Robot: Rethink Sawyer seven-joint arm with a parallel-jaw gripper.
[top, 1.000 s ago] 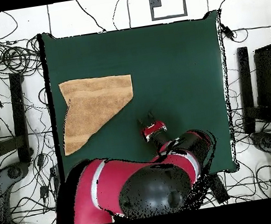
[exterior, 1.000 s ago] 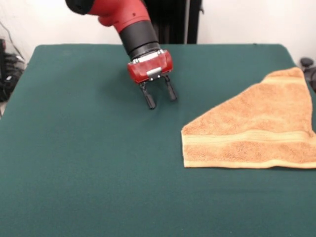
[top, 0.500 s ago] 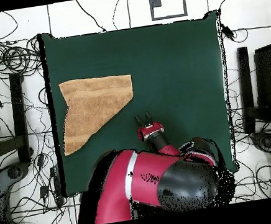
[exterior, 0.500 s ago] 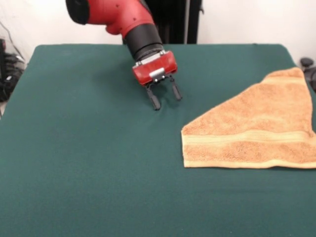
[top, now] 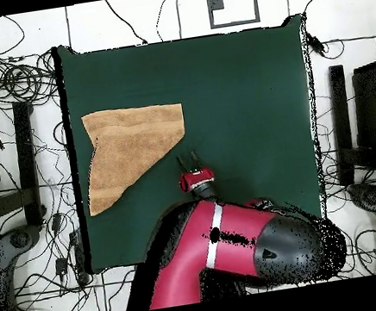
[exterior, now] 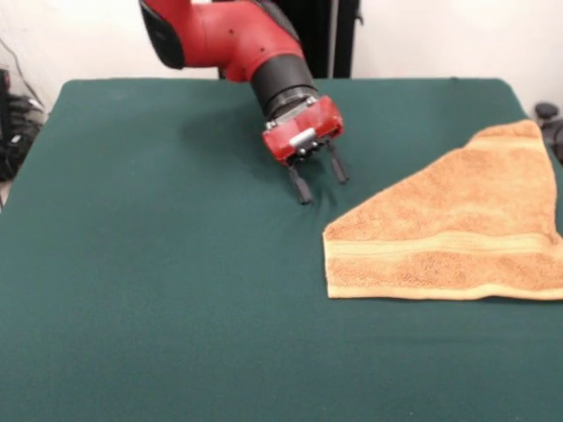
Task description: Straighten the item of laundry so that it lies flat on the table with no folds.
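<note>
So the towel [exterior: 453,233] is sitting over on the right side of the front view, running off the picture's right edge, and it's folded over on itself into a rough triangle: wide striped band along the near edge, tapering up to a point toward the far right corner of the tabletop [exterior: 158,290]. From overhead it shows up near the left edge of the green felt [top: 242,85], with the straight side at the top of the picture and the slanted fold line running down to a narrow tip, towel [top: 130,149] clearly not flat yet. My gripper [exterior: 318,181] is just beside that slanted edge, a bit off the towel's left corner in the front view, not touching the cloth. The two black fingers [exterior: 300,188] are spread apart with a clear gap and there's nothing between them, so I'm holding nothing. The fingertips point more level than down, out over the felt, and tilt toward the towel. My red wrist block sits right above them, with the arm [exterior: 224,35] angling in from the upper left.
</note>
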